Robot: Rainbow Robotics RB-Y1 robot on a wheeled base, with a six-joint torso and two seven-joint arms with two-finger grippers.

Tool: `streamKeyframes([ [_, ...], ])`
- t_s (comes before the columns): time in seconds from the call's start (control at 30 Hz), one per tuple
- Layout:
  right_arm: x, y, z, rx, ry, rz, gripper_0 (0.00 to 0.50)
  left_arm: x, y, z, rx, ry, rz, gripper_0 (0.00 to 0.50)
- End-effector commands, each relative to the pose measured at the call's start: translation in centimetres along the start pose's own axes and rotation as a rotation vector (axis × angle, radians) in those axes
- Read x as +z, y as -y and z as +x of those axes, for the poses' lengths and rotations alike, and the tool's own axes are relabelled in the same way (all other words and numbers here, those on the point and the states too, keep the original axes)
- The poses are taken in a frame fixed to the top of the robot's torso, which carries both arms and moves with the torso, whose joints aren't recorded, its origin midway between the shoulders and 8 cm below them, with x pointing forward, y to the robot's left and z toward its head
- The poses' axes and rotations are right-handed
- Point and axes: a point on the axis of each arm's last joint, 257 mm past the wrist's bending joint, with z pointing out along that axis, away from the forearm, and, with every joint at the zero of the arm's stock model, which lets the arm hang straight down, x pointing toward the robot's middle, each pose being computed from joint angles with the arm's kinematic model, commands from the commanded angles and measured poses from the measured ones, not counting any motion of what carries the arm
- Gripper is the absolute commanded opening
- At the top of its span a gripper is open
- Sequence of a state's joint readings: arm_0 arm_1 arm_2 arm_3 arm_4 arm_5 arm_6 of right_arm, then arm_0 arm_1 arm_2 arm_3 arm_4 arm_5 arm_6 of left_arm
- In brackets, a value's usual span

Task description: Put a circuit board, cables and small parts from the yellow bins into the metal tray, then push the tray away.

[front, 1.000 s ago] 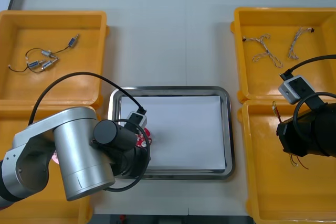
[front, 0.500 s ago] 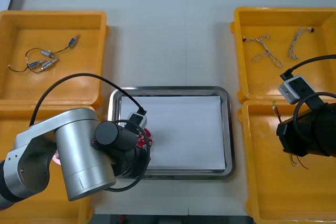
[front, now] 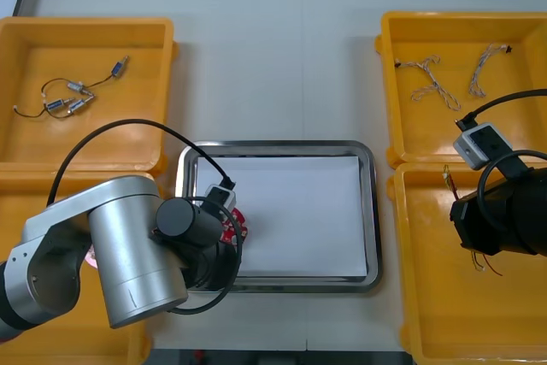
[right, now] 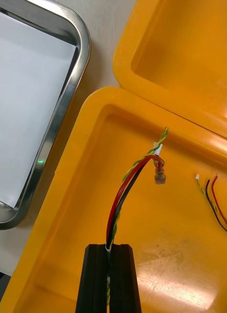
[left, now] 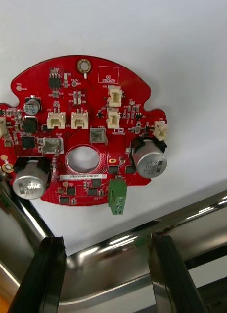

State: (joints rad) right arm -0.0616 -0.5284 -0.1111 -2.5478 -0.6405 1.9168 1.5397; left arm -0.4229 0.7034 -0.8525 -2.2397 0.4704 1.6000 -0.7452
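Left claw (left: 106, 239): fingers wide apart, empty, over the metal tray (front: 369, 211) rim at its 8 o'clock corner.

Circuit board (left: 94, 132): flat on the tray's white inside, just off the fingers. Whole in the wrist view; from the front, a red sliver beside the arm.

Right claw (right: 109, 247): at the desk's (front: 273, 66) 4 o'clock, clamped on a red and yellow cable (right: 125, 186) over a yellow bin (front: 444, 331). From the front, the arm covered that grip.

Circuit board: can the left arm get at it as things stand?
Probably yes: the left end effector hangs open right beside the circuit board, which lies flat in the metal tray, uncovered.
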Motion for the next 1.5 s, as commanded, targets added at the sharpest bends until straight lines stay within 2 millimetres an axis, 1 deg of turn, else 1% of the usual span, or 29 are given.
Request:
streamKeyframes([
  [0.03,-0.7,0.1,-0.2,0.009,0.010,0.026,0.000,-3.1,1.5,-3.0,0.016,0.062,0.069,0.500],
  [0.27,-0.7,0.1,-0.2,0.009,0.010,0.026,0.000,-4.9,0.7,-4.5,-0.026,0.079,0.096,0.500],
  [0.47,-0.7,0.1,-0.2,0.009,0.010,0.026,0.000,-7.2,-0.5,-5.5,-0.061,0.081,0.105,0.500],
  [0.57,-0.6,-0.3,-0.4,0.006,0.014,0.013,0.000,-8.4,-1.4,-5.8,-0.077,0.083,0.102,0.500],
  [0.63,-0.9,-0.7,-1.1,-0.014,0.031,0.005,0.000,-9.3,-2.6,-6.2,-0.086,0.095,0.078,0.500],
  [0.73,-1.0,-1.4,-1.5,-0.030,0.038,-0.018,0.000,-10.0,-3.6,-6.7,-0.096,0.109,0.063,0.500],
  [0.83,-0.9,-2.6,-2.0,-0.069,0.041,-0.046,0.000,-10.9,-5.5,-7.9,-0.121,0.144,0.037,0.500],
  [0.87,-0.8,-2.9,-2.0,-0.079,0.039,-0.052,0.000,-11.0,-5.9,-8.1,-0.125,0.151,0.034,0.500],
  [0.97,-0.5,-4.0,-2.3,-0.118,0.038,-0.061,0.000,-11.6,-7.8,-9.1,-0.124,0.175,0.008,0.500],
  [1.03,-0.4,-4.9,-2.7,-0.156,0.041,-0.065,0.000,-12.0,-9.5,-9.7,-0.123,0.186,-0.016,0.500],
  [1.07,-0.4,-5.2,-2.8,-0.168,0.042,-0.068,0.000,-12.1,-9.9,-9.9,-0.126,0.189,-0.022,0.500],
  [1.13,-0.3,-6.3,-3.4,-0.218,0.049,-0.078,0.000,-12.4,-11.5,-10.3,-0.133,0.196,-0.041,0.500],
  [1.17,-0.2,-6.5,-3.6,-0.229,0.051,-0.077,0.000,-12.5,-11.9,-10.3,-0.134,0.196,-0.046,0.500],
  [1.23,-0.1,-7.7,-4.0,-0.280,0.055,-0.093,0.000,-12.8,-13.6,-10.7,-0.146,0.202,-0.065,0.500],
  [1.27,-0.1,-8.0,-4.1,-0.291,0.054,-0.097,0.000,-12.8,-14.0,-10.8,-0.146,0.202,-0.070,0.500],
  [1.33,0.3,-9.0,-4.3,-0.335,0.045,-0.114,0.000,-13.1,-15.5,-11.2,-0.152,0.207,-0.086,0.500],
  [1.5,1.5,-10.6,-4.4,-0.415,0.005,-0.141,0.000,-13.7,-18.3,-11.7,-0.157,0.212,-0.109,0.500],
])
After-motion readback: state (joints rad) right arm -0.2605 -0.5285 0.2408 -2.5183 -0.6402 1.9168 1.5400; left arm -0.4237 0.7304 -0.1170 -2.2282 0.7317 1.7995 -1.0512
